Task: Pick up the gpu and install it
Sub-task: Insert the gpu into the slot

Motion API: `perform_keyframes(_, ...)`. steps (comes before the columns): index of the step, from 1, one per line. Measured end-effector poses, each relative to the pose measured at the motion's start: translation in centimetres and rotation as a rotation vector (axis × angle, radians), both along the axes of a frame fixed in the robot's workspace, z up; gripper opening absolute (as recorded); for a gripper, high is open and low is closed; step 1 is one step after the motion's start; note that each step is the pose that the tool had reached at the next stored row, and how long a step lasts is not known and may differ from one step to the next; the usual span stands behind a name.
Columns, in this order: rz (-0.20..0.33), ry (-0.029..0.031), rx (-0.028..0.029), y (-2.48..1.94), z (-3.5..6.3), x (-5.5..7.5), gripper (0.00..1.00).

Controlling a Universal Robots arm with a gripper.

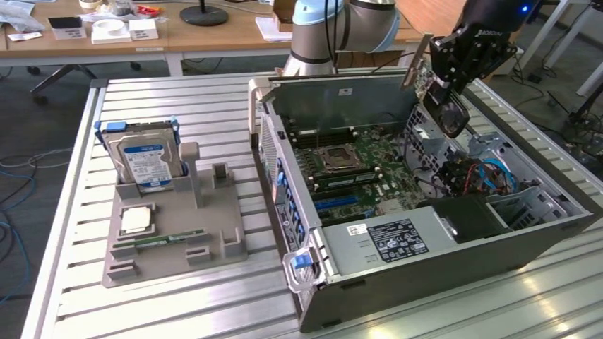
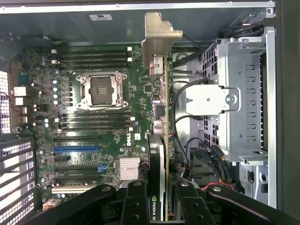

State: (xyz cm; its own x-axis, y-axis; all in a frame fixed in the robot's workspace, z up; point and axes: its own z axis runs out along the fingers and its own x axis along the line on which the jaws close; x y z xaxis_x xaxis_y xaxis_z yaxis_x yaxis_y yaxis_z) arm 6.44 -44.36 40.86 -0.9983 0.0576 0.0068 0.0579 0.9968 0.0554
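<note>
Visibility first: gpu [image 2: 165,117], a thin green circuit card with a black cooler and a silver end bracket, caught dead edge-on in the wrist view. Neither face readable, just a sliver of green edge, the bracket tab at the far end and a scrap of green logo on the cooler. Near end of the card cut off by the frame, down between the fingers. Whatever slot lies under it: hidden by the card itself. From the exterior view, mostly the pale bracket strip of the gpu [image 1: 419,63] on show, the rest lost against dark hardware.

Black gripper [image 2: 161,208] clamped on the gpu, one chunky finger [image 2: 135,204] on each side of the card. Held up in the air by the gripper [image 1: 443,69], above the far corner of the open grey metal computer case [image 1: 452,275], toward the exterior view's right. Not seated in anything.

Below: green motherboard [image 2: 140,93] with a square silver CPU socket [image 2: 102,91] and one blue expansion slot [image 2: 76,148]. Perforated silver drive cage [image 2: 243,93] just beside the card's line, with blue and red cables [image 1: 485,175] bunched near it.

Well apart at the exterior view's left: grey plastic holder tray [image 1: 174,233] on the ribbed aluminium table [image 1: 188,106], carrying an upright silver hard drive with a blue-white label [image 1: 146,162] and a slim green RAM stick [image 1: 160,240].
</note>
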Motion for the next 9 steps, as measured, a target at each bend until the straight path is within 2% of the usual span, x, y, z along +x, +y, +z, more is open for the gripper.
perform_keyframes(9,0.0,0.0,0.0,0.0,0.0,0.0,0.27)
